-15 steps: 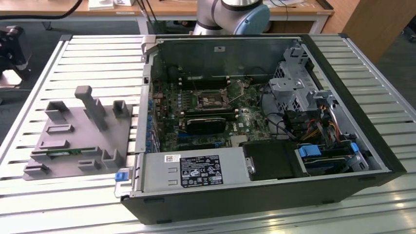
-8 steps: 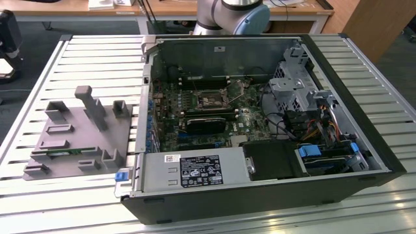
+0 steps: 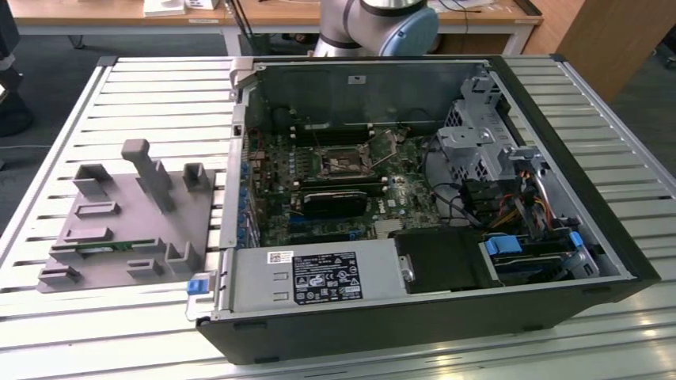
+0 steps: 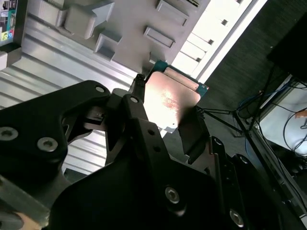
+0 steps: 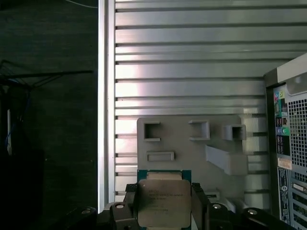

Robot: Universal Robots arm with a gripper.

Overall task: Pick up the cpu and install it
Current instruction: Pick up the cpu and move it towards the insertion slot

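The cpu [image 5: 163, 201] [image 4: 170, 98] is a flat square chip with a silvery top and a thin green rim. My gripper [image 5: 164, 207] [image 4: 168, 120] is shut on it, and a black finger [image 5: 130, 207] presses against each of two opposite edges. In both wrist views the chip hangs above the grey holder plate [image 5: 192, 153] [image 4: 124, 24] near the slatted table's edge. The open computer case [image 3: 423, 317] lies on its side, with the motherboard's cpu socket [image 3: 343, 162] in the middle of the board.
The grey holder plate [image 3: 127, 214] with upright posts and pockets lies at the exterior view's left of the case. The arm's base [image 3: 381, 24] stands behind the case. Cables and drive cages [image 3: 507, 182] fill the case's right side. Dark floor [image 5: 48, 120] lies beyond the table edge.
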